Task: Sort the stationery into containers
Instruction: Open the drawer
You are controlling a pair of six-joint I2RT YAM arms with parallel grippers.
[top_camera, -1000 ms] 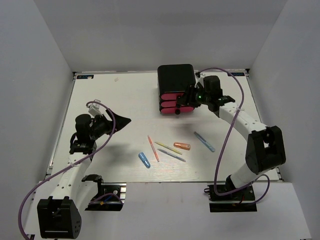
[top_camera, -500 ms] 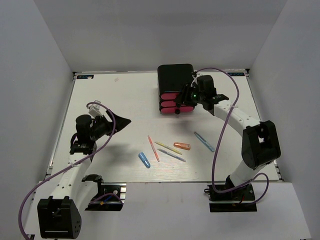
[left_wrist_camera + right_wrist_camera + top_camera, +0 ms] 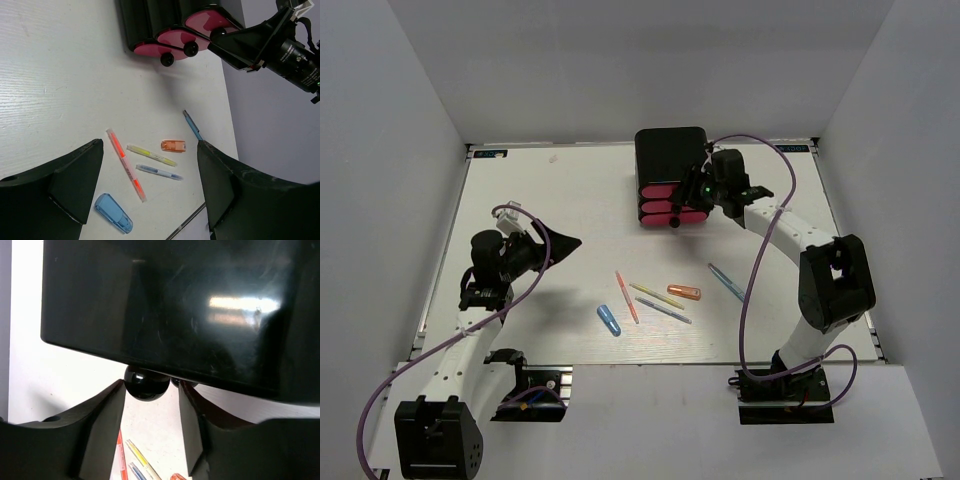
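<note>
1. The white wooden table (image 3: pixel 550 200) carries everything; the landmark is the black box with rounded corners (image 3: pixel 671 155), which stands at the far side of the table.
2. Three pink-fronted drawers (image 3: pixel 665 210) are stacked in the front of this box, each with a small round black knob (image 3: pixel 167 59).
3. The right gripper (image 3: pixel 150 425) is at the front of the box, at the top drawer. Its jaws stand apart, with one knob between the fingertips; a thin gap shows on one side, so the knob is not clamped.
4. The left gripper (image 3: pixel 150 150) hangs in the air, well apart from the box, to its left and nearer to the arm bases. Its jaws are wide apart and hold nothing.
5. All the stationery lies on the table in front of the box, outside the drawers. The thin light-blue pen (image 3: pixel 728 283) lies alone, in front of the right side of the box.
6. The thin pink pen (image 3: pixel 626 296), the thin yellow pen (image 3: pixel 656 296) and the thin grey-blue pen (image 3: pixel 663 310) lie close together, in front of the box.
7. The stubby orange marker (image 3: pixel 684 292) lies just beside the yellow pen; the stubby blue marker (image 3: pixel 609 320) is the farthest from the box.
</note>
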